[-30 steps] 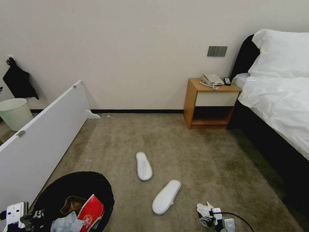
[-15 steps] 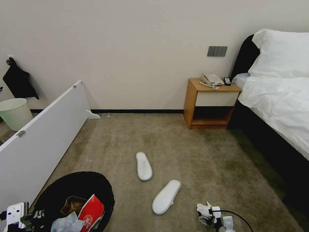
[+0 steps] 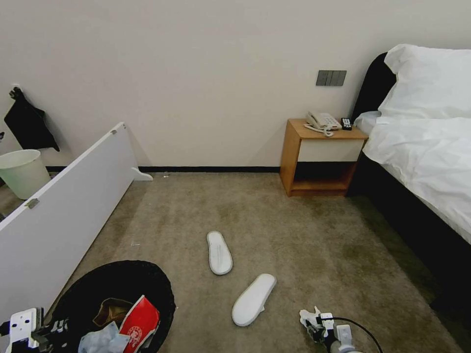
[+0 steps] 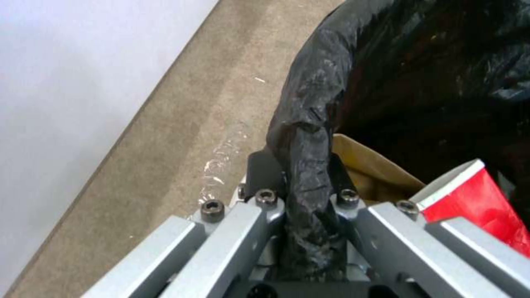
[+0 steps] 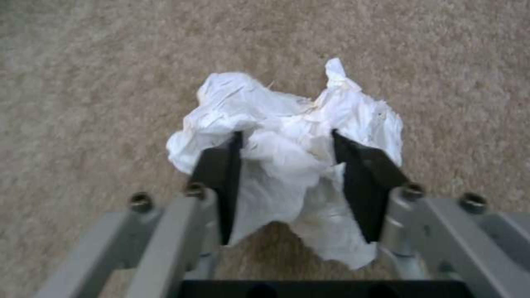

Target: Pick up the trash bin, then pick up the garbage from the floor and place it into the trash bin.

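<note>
Left gripper (image 4: 306, 194) jaws clamped on trash bin (image 3: 117, 284) rim, bin at lower left of head view. Right gripper (image 5: 287, 165) jaws were closing on crumpled tissue (image 5: 287, 124) over carpet (image 3: 294, 230); two slippers (image 3: 219, 252) lay nearby

Open carpet (image 3: 294, 230) is lying clear ahead, broken only by two white slippers (image 3: 219, 252) (image 3: 253, 298) lying near each other mid-floor. A leaning white panel (image 3: 64, 215) is closing off the left side, just beside the trash bin (image 3: 147, 279). The nightstand (image 3: 321, 157) and bed (image 3: 427, 162) are blocking the far right.
</note>
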### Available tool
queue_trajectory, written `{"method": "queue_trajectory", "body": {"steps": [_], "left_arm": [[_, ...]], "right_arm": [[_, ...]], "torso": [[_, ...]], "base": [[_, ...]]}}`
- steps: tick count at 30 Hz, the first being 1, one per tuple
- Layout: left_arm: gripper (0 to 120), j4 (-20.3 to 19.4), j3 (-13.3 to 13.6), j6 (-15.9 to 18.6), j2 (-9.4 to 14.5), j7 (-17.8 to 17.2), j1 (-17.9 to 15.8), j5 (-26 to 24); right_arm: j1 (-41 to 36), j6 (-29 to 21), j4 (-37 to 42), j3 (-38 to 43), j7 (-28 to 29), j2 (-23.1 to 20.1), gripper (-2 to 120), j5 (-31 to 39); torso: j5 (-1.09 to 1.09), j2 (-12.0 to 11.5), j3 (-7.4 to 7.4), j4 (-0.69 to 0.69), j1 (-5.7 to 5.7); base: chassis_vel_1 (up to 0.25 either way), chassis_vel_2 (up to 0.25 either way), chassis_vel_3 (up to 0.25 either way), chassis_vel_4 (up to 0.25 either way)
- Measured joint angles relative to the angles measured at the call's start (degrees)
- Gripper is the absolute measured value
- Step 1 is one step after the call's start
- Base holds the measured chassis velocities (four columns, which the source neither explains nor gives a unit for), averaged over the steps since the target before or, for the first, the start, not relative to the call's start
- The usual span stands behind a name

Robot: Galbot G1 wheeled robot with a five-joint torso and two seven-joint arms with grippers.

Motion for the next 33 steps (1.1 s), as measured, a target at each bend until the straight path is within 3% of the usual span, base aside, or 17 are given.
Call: {"method": "queue_trajectory", "body": {"steps": [12,23,33], "left_arm": [[3,-0.3,-0.2,0.0,0.4,0.0,0.0,-0.4],[3,-0.4,-0.2,0.0,0.9,-0.2,-0.1,-0.8],[3,-0.1,0.1,0.0,1.3,-0.3,-0.5,-1.1]], "right_arm": [[0.4,0.0,-1.6,0.8,-0.4,-0.2,0,0.1],[-3.3,0.5,6.4,1.4,-0.3,-1.6,0,0.1],[-8.3,6.0,19.7,3.2,-1.7,-4.9,0,1.5]], "torso": [[0.0,0.0,0.0,-0.01,0.0],[0.0,0.0,-0.01,-0.01,0.0],[0.01,0.0,0.0,-0.01,0.0]], "base": [[0.0,0.0,0.0,0.0],[0.0,0.0,0.0,0.0],[0.0,0.0,0.0,0.0]]}}
